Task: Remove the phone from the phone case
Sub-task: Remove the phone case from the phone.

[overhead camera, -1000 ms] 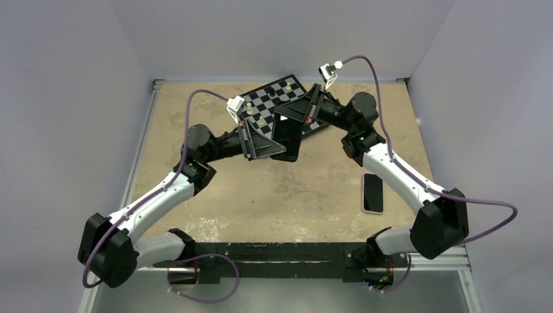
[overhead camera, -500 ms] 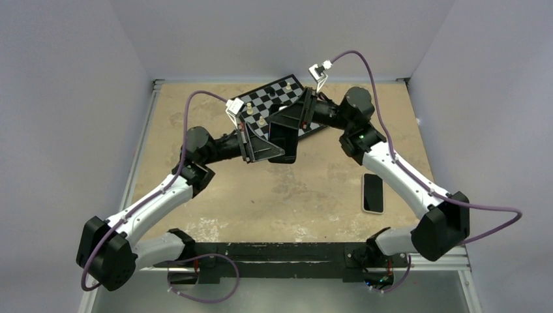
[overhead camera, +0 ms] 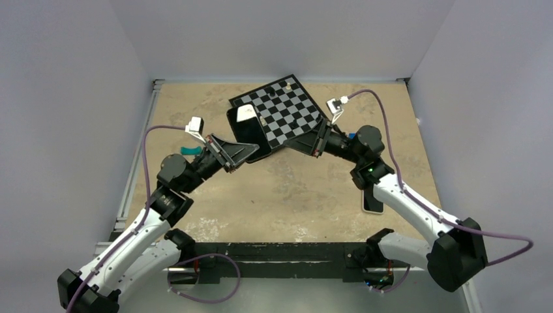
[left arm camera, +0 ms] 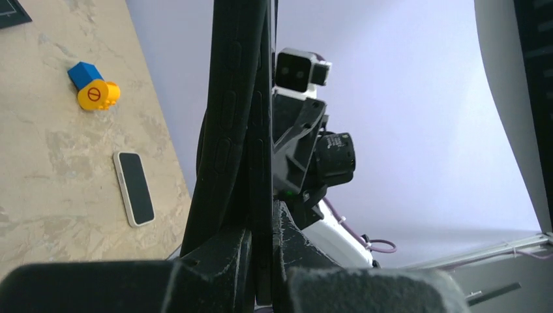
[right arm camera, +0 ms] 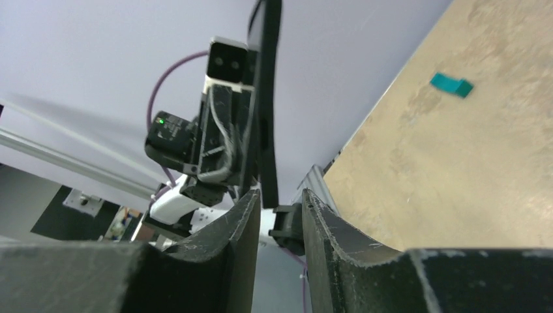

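The black phone case (overhead camera: pixel 249 132) is held off the table, tilted, in my left gripper (overhead camera: pixel 251 149), which is shut on its lower edge. In the left wrist view the case (left arm camera: pixel 238 111) stands edge-on between the closed fingers of the left gripper (left arm camera: pixel 261 225). My right gripper (overhead camera: pixel 287 146) is just right of the case, open and empty. In the right wrist view the right gripper (right arm camera: pixel 280 195) shows a gap, with the case (right arm camera: pixel 267 98) edge-on just beyond the tips. The phone (overhead camera: pixel 372 203) lies screen up on the table at right, partly under my right arm. It also shows in the left wrist view (left arm camera: pixel 134 189).
A chessboard (overhead camera: pixel 287 111) with a few pieces lies at the back centre, behind the case. A small teal piece (overhead camera: pixel 191 151) lies left of my left arm. A blue and yellow toy (left arm camera: pixel 94 88) shows in the left wrist view. Walls close in three sides.
Both arms have drawn back from the chessboard. My left gripper moved left, carrying the case. My right gripper let go of the case and moved nearer.
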Available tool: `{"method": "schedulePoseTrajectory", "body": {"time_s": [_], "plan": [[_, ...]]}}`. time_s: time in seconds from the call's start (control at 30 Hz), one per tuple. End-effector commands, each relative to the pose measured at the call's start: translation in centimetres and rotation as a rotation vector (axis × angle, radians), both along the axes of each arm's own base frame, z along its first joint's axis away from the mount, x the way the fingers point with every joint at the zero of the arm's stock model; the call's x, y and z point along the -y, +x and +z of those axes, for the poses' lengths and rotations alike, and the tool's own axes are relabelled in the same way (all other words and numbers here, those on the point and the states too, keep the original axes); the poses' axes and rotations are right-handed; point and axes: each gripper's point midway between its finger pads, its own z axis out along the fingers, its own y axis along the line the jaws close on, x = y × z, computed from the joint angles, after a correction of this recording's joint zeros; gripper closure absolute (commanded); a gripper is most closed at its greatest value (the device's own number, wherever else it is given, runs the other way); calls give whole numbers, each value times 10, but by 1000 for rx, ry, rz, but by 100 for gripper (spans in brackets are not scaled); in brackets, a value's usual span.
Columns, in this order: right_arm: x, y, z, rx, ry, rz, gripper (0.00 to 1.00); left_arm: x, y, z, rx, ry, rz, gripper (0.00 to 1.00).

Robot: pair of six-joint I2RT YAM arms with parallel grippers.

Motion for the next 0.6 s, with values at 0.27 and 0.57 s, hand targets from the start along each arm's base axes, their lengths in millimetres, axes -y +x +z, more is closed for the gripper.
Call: {"method": "schedulePoseTrajectory", "body": {"time_s": [0.27, 0.57], "plan": [[-44, -43, 10, 78, 115, 165, 65, -12, 4, 39, 37, -109, 64, 100], [-48, -41, -6, 54, 79, 144, 66, -15, -2, 52, 65, -116, 55, 100]]}}
